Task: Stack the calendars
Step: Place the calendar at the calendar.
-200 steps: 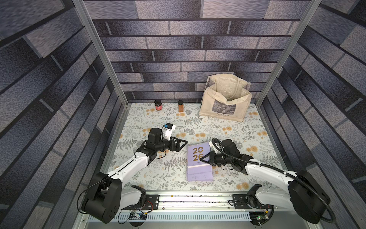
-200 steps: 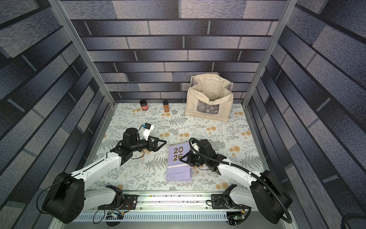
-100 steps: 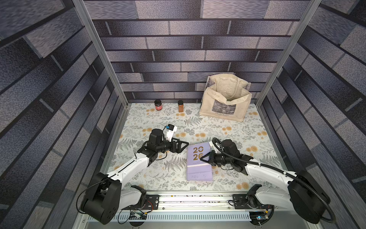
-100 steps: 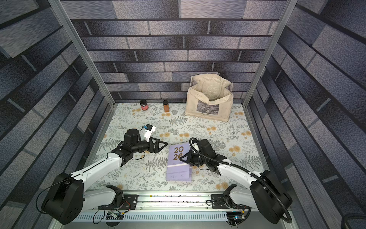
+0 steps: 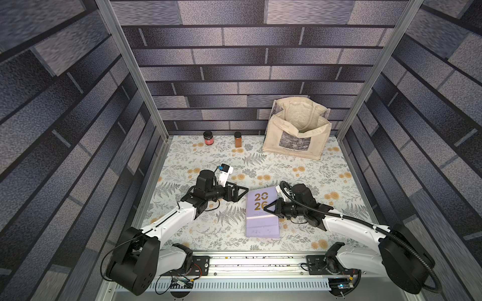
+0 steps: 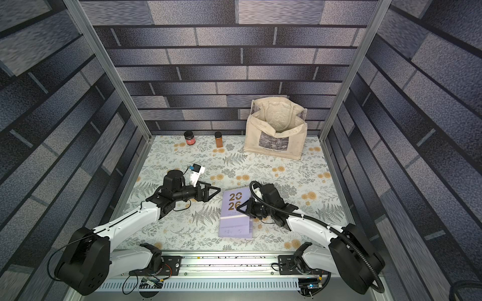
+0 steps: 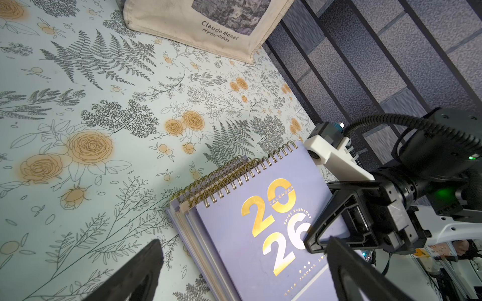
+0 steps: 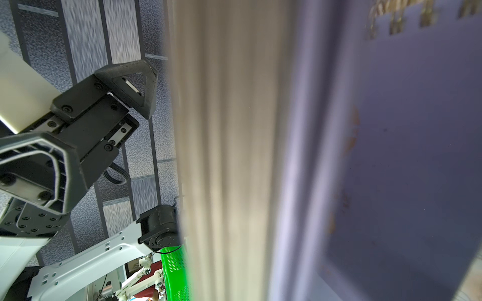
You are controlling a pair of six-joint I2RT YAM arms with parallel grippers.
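On my feed the table [image 5: 300, 159] wears a pale cover printed with grey ferns and orange roses. Directly on it, near the front middle, lies a stack of spiral-bound calendars [image 5: 261, 229]. The top one is lilac with gold "2026", and its gold wire binding faces the back wall. In the left wrist view I count several bindings [image 7: 229, 177] layered slightly offset, with lilac and paler cover edges under the top one. At the back right a cream canvas tote bag [image 5: 297, 142] stands open-mouthed. Left of it, along the back edge and apart from each other, stand a small dark jar with a red label [image 5: 208, 138] and a slim amber jar with a dark lid [image 5: 238, 140].
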